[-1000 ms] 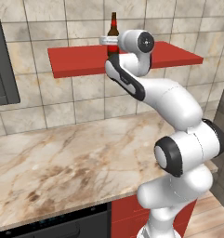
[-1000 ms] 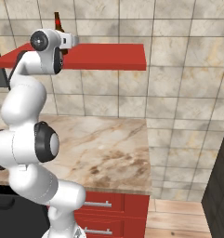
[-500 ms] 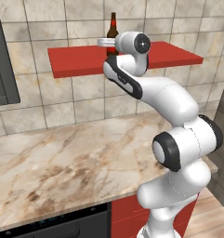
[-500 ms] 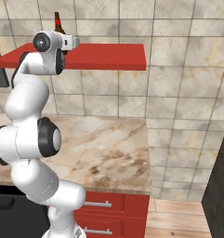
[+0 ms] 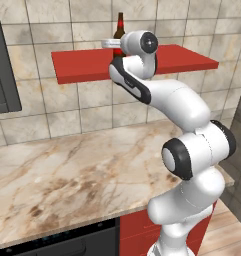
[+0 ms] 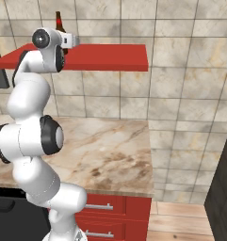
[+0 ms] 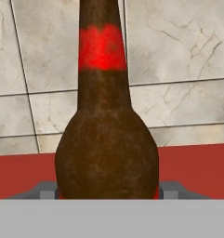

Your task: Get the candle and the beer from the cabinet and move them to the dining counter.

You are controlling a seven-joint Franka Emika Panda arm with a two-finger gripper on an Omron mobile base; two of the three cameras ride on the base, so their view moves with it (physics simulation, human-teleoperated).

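Brown glass fills my view: the beer (image 7: pixel 106 139) stands upright on the cabinet (image 5: pixel 87 65) between my fingers (image 7: pixel 47 190) (whether they already pinch it I cannot tell), so I judge this the grasping step, next calling for a firm squeeze and straight lift.

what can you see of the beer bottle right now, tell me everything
The beer is a dark brown bottle that looks like glass, with a round-shouldered body, a slim neck and a red band around that neck. It stands upright on the red cabinet shelf against the tiled wall. In the hand view it sits very close, centred between the gripper's fingers, which flank its lower body; whether they touch it cannot be told. From the base views, just its neck and shoulder rise above the arm's wrist.
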